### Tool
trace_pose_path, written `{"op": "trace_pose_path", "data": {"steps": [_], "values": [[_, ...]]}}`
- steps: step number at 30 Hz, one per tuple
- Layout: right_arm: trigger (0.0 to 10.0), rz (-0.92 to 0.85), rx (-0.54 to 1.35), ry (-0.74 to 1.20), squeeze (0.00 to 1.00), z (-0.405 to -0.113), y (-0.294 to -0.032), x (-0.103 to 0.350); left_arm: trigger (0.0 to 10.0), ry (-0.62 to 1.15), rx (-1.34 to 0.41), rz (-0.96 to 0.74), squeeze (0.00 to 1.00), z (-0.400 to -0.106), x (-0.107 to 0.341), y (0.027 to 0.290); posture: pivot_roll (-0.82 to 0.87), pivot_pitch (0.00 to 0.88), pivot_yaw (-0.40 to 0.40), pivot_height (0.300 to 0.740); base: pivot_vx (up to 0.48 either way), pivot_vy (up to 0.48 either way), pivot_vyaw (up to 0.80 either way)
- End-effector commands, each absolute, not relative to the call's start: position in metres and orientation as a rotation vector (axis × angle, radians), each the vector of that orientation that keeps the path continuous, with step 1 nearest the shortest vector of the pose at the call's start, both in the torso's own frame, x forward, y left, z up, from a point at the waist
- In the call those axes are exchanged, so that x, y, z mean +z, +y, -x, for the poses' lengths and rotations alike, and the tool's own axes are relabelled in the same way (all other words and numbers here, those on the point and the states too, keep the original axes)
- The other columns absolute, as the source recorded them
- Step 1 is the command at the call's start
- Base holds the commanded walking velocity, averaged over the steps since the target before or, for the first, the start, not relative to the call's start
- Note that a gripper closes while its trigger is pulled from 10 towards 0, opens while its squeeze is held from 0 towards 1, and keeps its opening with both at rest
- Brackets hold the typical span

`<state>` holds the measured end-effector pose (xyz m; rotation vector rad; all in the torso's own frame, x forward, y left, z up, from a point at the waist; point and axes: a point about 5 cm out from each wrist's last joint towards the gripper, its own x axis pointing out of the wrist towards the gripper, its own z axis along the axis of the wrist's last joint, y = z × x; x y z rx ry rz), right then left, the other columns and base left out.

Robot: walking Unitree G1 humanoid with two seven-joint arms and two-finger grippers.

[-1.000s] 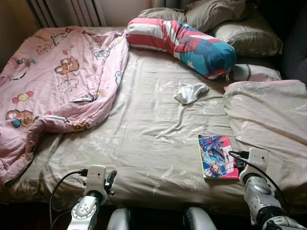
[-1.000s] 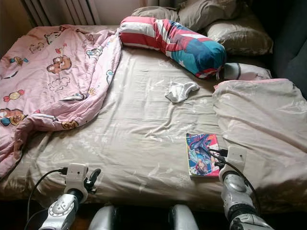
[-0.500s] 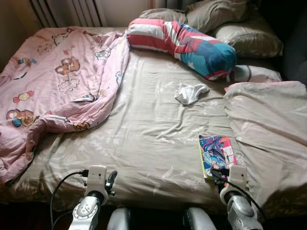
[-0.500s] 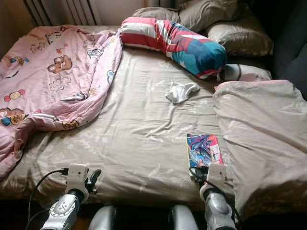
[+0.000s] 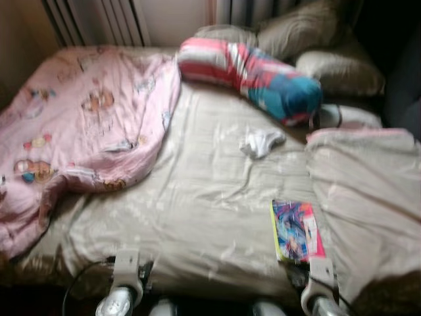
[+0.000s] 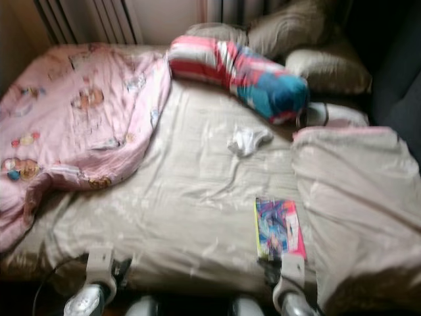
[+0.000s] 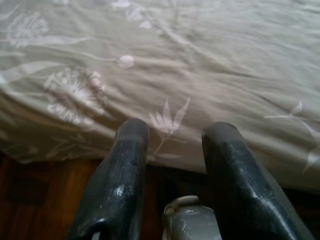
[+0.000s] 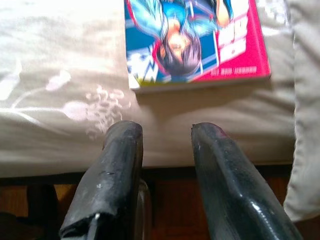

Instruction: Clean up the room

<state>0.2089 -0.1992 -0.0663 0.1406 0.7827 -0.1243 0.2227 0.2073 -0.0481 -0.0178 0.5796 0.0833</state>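
**Book waits just past the fingers**

Tidying looks like it has hardly begun. The book (image 8: 192, 42) lies flat on the bed sheet (image 7: 210, 45), a little way ahead of the right gripper (image 8: 165, 145). The two black fingers (image 8: 120, 165) are apart, with nothing between them, and they hang at the bed's edge, not touching the book. The left gripper (image 7: 172, 150) is also spread apart and holds nothing; only sheet lies in front of its tips.

Lots is left, I think. A small white cloth (image 5: 262, 141) sits far beyond both grippers, in the middle of the bed. The pink blanket (image 5: 72, 125) is bunched up, and the long striped pillow (image 5: 253, 76) lies crooked.

The head pictures are blurry. The book's far end is cut off in the right wrist view.
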Motion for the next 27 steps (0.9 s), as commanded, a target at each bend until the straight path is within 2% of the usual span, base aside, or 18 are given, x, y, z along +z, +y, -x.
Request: {"op": "trace_pose_path", "data": {"steps": [1, 12, 16, 27], "values": [[10.0, -0.148, -0.121, 0.836, 0.00, -0.197, -0.195, -0.074, 10.0, 0.633, 0.098, 0.010, 0.00, -0.213, -0.055, 0.211, -0.06, 0.084, 0.002, 0.740, 0.000, 0.000, 0.00], [10.0, -0.127, -0.128, 0.935, 0.00, -0.172, -0.196, -0.087, 10.0, 0.740, 0.108, 0.028, 0.00, -0.202, -0.066, 0.205, -0.05, 0.082, -0.021, 0.740, 0.000, 0.000, 0.00], [10.0, -0.121, -0.129, 0.969, 0.00, -0.162, -0.196, -0.092, 10.0, 0.807, 0.121, 0.034, 0.00, -0.186, -0.075, 0.209, -0.05, 0.087, -0.020, 0.740, 0.000, 0.000, 0.00], [10.0, -0.102, -0.124, 1.009, 0.00, -0.150, -0.204, -0.095, 10.0, 0.844, 0.107, 0.021, 0.00, -0.178, -0.079, 0.209, -0.05, 0.092, -0.009, 0.740, 0.000, 0.000, 0.00]]}}
